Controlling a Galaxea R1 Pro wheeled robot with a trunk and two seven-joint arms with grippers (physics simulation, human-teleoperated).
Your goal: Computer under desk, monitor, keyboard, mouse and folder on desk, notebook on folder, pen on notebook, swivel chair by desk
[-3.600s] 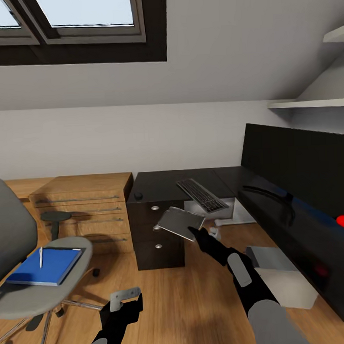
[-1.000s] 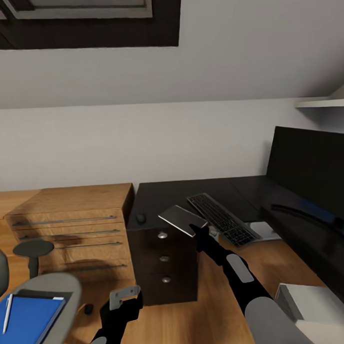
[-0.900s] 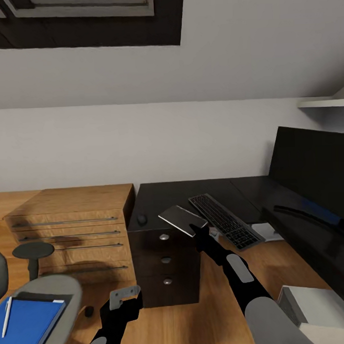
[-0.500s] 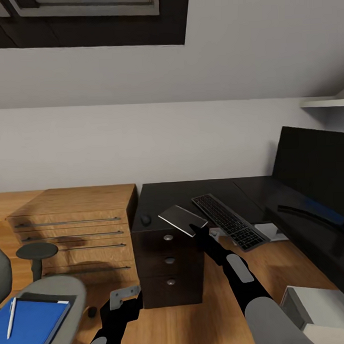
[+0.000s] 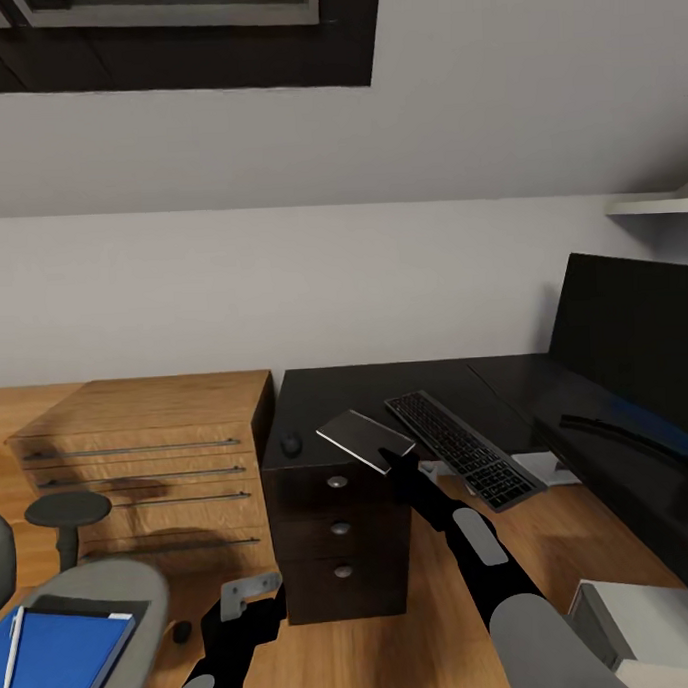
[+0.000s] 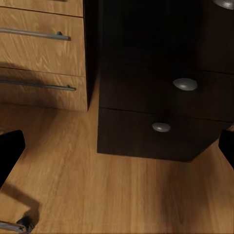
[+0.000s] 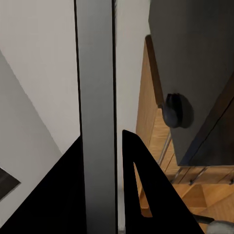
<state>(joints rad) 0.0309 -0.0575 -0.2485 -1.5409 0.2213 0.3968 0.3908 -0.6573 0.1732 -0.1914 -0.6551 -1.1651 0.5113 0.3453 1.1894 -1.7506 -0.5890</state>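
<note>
Cutting across the lower left corner of the head view, the swivel chair (image 5: 105, 595) shows only part of its grey seat, and the blue folder (image 5: 57, 657) on it is clipped by the frame edge, with the pen (image 5: 12, 649) lying on its left side. Since a few seconds ago the whole view has moved closer, so the chair shows less and the desk (image 5: 386, 392) sits larger and nearer the centre. Beside the chair stands a light-wood cabinet (image 5: 149, 463). The left gripper (image 5: 245, 599) hangs low before the desk's drawer unit (image 6: 165, 97); in its wrist view the fingers (image 6: 9, 156) stand wide apart with nothing between them. The mouse (image 5: 290, 444) rests at the desk's left edge. The right gripper (image 5: 394, 462), fingers closed on the notebook (image 5: 363, 440), holds it tilted above the desk front as before. The keyboard (image 5: 464, 447) lies further right, and the monitor (image 5: 635, 351) is cut off at the right edge.
</note>
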